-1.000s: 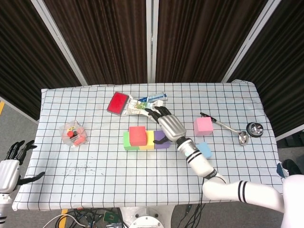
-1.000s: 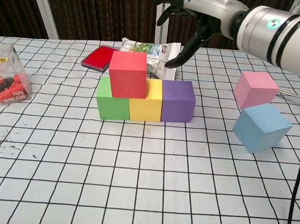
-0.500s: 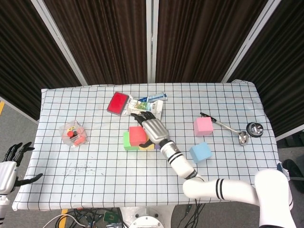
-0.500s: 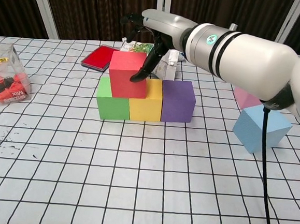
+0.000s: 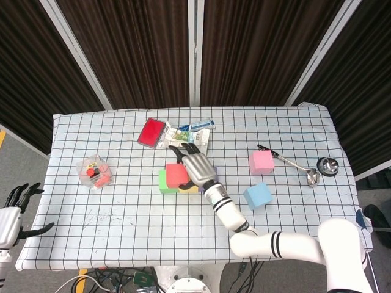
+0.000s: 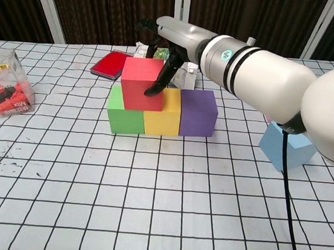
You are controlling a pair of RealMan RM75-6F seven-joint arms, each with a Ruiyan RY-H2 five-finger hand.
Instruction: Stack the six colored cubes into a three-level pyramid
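three cubes make the bottom row: green cube (image 6: 124, 113), yellow cube (image 6: 162, 116) and purple cube (image 6: 198, 112) side by side, touching. on top sits the red cube (image 6: 142, 82), straddling green and yellow, so the second level is half built. the right hand (image 6: 168, 47) lies against the red cube's right side and back, one dark fingertip against its front face near the right edge, the others draped behind it; it touches more than grips, and nothing is lifted. a second ago this hand hung above and behind the purple cube, clear of everything; since then it has swung left onto the red cube, which itself has not visibly shifted. i'd read that as a nudge to square the cube on its row and leave room beside it. the pink cube (image 5: 261, 161) and blue cube (image 5: 258, 195) wait well apart to the right, near a spoon (image 5: 293, 163). the left hand (image 5: 12, 213) idles off the table's edge, fingers spread, empty. behind the stack lie a red pad (image 6: 109, 64) and a crumpled packet (image 5: 186, 134).
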